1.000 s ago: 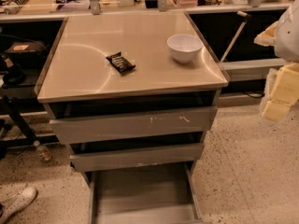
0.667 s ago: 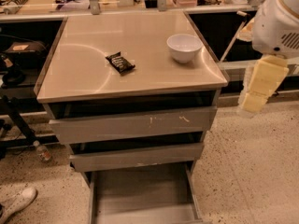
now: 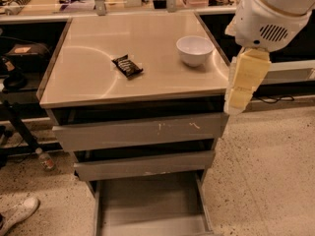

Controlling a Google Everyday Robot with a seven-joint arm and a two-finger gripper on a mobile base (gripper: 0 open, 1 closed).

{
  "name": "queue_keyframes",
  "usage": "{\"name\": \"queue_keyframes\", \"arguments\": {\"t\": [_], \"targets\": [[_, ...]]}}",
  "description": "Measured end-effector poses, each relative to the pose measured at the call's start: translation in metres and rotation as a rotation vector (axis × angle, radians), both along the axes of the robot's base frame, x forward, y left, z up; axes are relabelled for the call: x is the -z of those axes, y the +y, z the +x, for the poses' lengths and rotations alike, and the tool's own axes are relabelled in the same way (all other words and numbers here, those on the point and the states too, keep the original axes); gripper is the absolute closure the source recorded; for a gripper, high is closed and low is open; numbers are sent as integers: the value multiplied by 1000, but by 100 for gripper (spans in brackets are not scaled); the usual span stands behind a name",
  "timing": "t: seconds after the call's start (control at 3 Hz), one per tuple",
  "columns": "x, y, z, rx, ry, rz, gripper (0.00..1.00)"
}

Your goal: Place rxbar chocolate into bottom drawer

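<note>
The rxbar chocolate (image 3: 127, 66) is a small black-wrapped bar lying flat on the beige cabinet top (image 3: 93, 43), left of centre. The bottom drawer (image 3: 147, 205) is pulled out at the cabinet's foot, and its grey floor is bare. My gripper (image 3: 237, 102) hangs from the white arm (image 3: 270, 14) at the right. It points down just off the cabinet's front right corner, well to the right of the bar and holding nothing I can see.
A white bowl (image 3: 195, 50) stands on the top near the right edge, close to my arm. Two grey drawers (image 3: 140, 132) above the bottom one stand slightly ajar. A white shoe (image 3: 17, 214), a bottle (image 3: 47, 160) and a dark cart (image 3: 15, 77) are at the left.
My arm and gripper have moved left from the right edge of view toward the cabinet's front right corner. The bar, the bowl and the drawers have not moved.
</note>
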State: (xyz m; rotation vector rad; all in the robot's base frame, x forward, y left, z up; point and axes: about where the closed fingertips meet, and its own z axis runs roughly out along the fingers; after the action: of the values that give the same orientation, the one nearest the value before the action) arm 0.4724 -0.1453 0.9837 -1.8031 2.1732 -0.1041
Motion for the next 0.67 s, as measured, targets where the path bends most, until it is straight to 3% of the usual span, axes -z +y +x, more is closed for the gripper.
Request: {"name": "queue_keyframes", "arguments": {"t": [0.33, 0.67], "targets": [[16, 24, 10, 39, 7, 27, 0], [38, 68, 41, 89, 48, 52, 0]]}}
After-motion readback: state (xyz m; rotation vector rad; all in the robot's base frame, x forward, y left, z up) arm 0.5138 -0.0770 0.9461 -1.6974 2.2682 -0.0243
